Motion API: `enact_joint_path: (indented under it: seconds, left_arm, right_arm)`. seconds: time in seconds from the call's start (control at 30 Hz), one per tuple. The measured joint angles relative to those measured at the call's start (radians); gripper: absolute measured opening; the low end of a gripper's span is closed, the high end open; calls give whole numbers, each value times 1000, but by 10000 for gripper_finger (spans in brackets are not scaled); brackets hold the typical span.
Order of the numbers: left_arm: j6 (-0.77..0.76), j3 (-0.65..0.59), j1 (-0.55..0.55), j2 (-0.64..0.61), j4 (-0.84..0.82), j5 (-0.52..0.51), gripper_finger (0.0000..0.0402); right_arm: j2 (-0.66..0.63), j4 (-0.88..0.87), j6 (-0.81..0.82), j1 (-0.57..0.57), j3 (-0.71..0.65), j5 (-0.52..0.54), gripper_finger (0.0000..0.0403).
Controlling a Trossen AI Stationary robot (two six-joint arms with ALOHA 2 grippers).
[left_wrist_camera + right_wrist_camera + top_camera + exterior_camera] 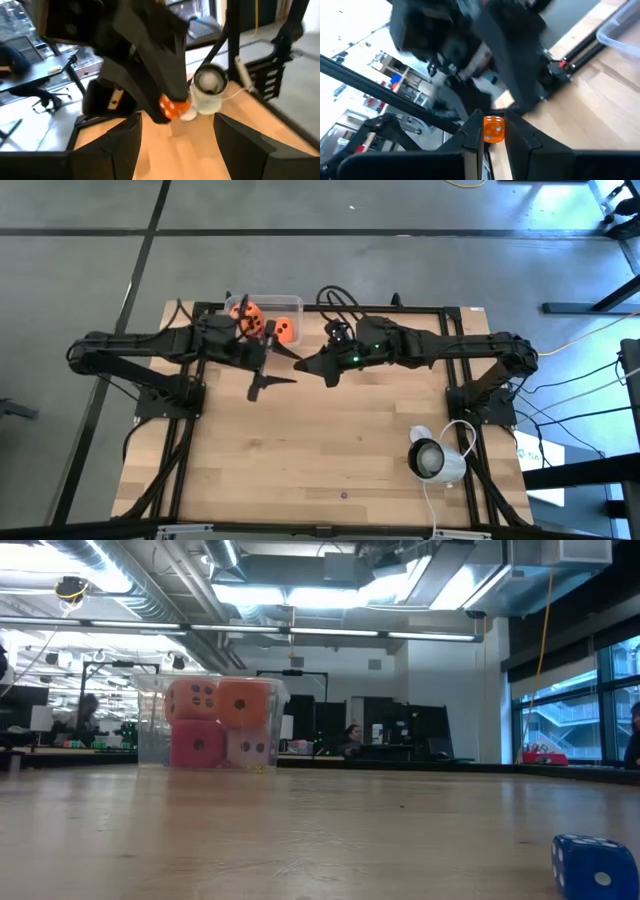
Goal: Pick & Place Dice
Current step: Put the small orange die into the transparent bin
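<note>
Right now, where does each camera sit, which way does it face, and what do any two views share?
High: overhead, straight down on the table; both arms, left tool and right tool nearly meeting.
Low: tabletop height, level toward the clear bin of dice; no robot part.
Left wrist: past its own open fingers toward the right tool.
Right wrist: past its own fingers, shut on an orange die.
Shared: both wrist views show that die.
</note>
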Motion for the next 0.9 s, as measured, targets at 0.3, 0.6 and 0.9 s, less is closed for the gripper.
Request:
enact_joint_path:
  seconds: [0.3,0.6,0.9]
  left_arm:
    - [53,0,-91,26,132,-211,240]
    - [49,0,-100,27,134,-213,235]
    - [67,1,-99,29,138,-224,124]
  right_arm:
    - [0,20,-11,0,0,0,52]
    - [0,44,-19,0,0,-1,52]
    - [0,52,-20,0,0,-3,52]
